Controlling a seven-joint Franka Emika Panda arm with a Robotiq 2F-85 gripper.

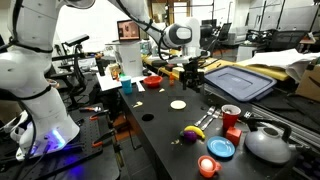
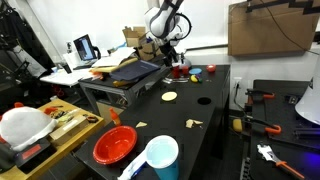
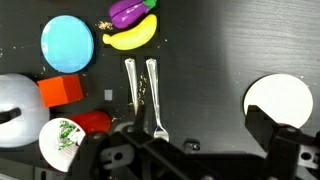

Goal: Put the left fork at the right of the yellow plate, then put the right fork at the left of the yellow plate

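Two silver forks lie side by side on the black table in the wrist view, one (image 3: 130, 85) just left of the other (image 3: 153, 95). The pale yellow plate (image 3: 280, 100) lies to their right; it also shows in both exterior views (image 1: 178, 104) (image 2: 170, 96). My gripper (image 3: 200, 140) is open and empty. It hangs above the table between the forks and the yellow plate, with one finger near the fork tines. It shows raised over the table in both exterior views (image 1: 190, 72) (image 2: 168, 55).
A blue plate (image 3: 68, 44), banana (image 3: 132, 36), purple eggplant (image 3: 127, 10), red block (image 3: 62, 90), red cup (image 3: 95, 122) and grey kettle (image 1: 268, 145) crowd the forks' far side. A red bowl (image 1: 152, 82) and blue bin lid (image 1: 240, 80) lie farther off.
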